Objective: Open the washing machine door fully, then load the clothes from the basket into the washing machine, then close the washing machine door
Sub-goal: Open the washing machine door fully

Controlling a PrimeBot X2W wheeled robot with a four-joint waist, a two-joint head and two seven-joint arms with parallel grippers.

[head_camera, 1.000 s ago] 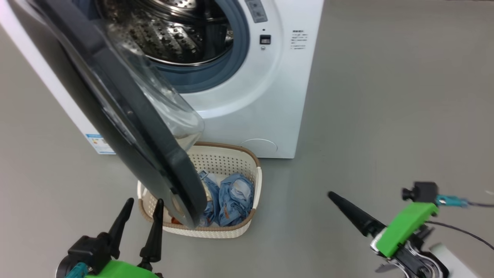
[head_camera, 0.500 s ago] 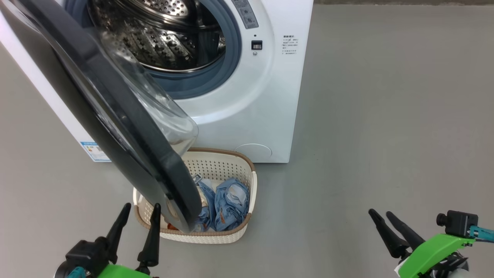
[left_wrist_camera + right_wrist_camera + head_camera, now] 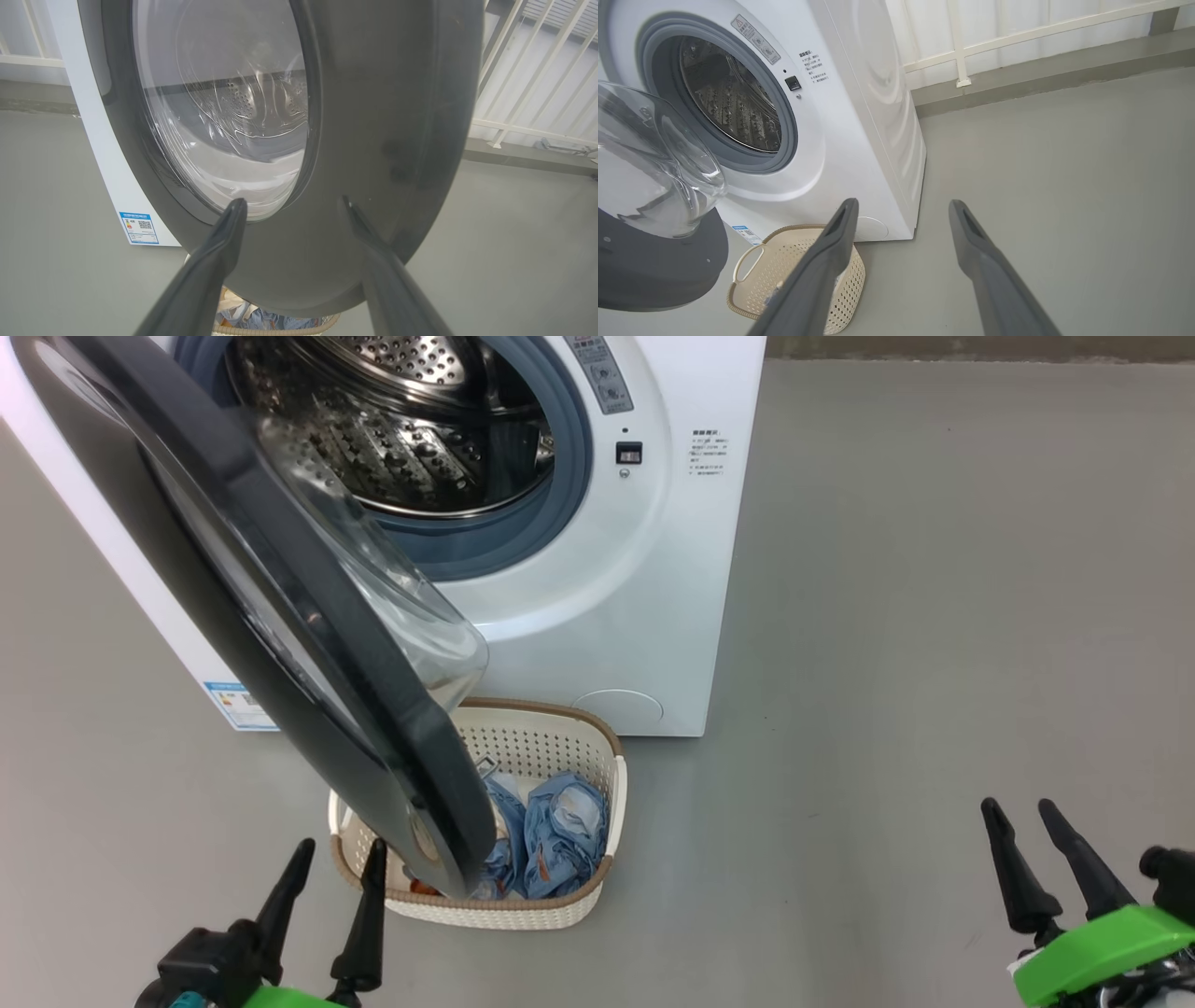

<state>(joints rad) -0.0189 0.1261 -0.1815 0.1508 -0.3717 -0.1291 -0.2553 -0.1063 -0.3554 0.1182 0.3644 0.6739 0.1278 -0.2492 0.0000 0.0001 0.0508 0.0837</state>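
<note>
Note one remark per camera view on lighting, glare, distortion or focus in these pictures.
Head view: soft even light, sharp throughout, no hard shadows. Left wrist view: the glass of the washing machine door warps the drum behind it into swirls. Right wrist view: the wide lens bows the edges of the washing machine; the fingers of the right gripper look soft.

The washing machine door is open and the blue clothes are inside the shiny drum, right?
Not quite. The washing machine door is open, but the blue clothes lie in the basket on the floor in front of the machine, not inside the drum. The head view shows this.
</note>
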